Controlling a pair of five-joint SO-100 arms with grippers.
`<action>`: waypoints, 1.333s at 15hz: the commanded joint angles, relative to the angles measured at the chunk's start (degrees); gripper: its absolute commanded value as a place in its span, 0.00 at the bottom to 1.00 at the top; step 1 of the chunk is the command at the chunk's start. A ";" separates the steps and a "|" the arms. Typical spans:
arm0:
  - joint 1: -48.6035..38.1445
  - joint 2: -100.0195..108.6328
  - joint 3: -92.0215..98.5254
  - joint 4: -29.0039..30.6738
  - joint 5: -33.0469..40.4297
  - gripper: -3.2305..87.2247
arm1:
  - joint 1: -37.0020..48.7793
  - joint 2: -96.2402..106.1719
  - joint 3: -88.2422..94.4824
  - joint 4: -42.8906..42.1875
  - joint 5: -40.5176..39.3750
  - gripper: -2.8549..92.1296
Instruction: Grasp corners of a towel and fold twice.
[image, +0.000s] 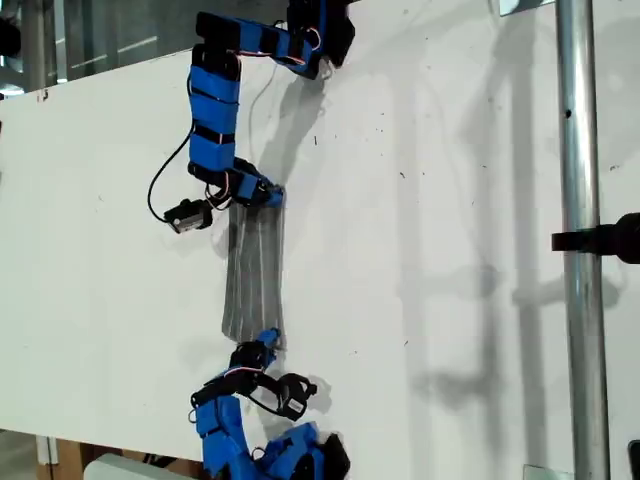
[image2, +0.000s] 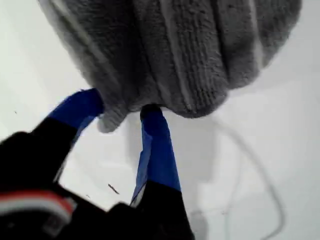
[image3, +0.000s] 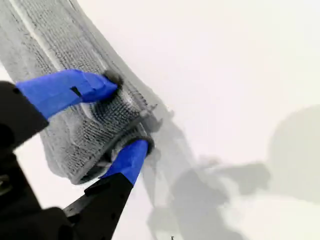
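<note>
Grey cloth lies as a narrow strip near the middle of the white table (image: 450, 200) in the exterior view: this is the towel (image: 255, 270), folded or gathered along its length, with pale stripes running the long way. One blue arm (image: 215, 110) reaches from the view's top to the upper end of the strip. Another arm (image: 225, 425) reaches from the view's bottom to the lower end. Which arm is first and which is second I cannot tell from this view.

In the first wrist view, my first gripper (image2: 117, 112) has its blue fingers (image2: 155, 145) moderately apart. The bunched edge of the towel (image2: 175, 50) sits between the tips and touches both. Whether they really pinch it, I cannot tell. The table (image2: 280, 150) below is bare white.

In the second wrist view, my second gripper (image3: 125, 117) is open at the end of the towel (image3: 50, 40). One finger presses on top of the folded layers and the other is at the edge below them, with the cloth loose between. The strip runs away from the gripper over the table (image3: 225, 50).
</note>
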 joint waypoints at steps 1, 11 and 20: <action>-2.02 2.72 -0.53 2.90 -0.62 0.37 | 3.08 6.42 -0.70 3.25 0.62 0.45; 6.06 51.77 18.19 11.34 -16.08 0.21 | 11.43 65.04 38.76 5.54 17.05 0.42; 28.21 96.77 48.08 7.91 -28.30 0.01 | 2.55 40.69 44.30 -28.65 35.51 0.44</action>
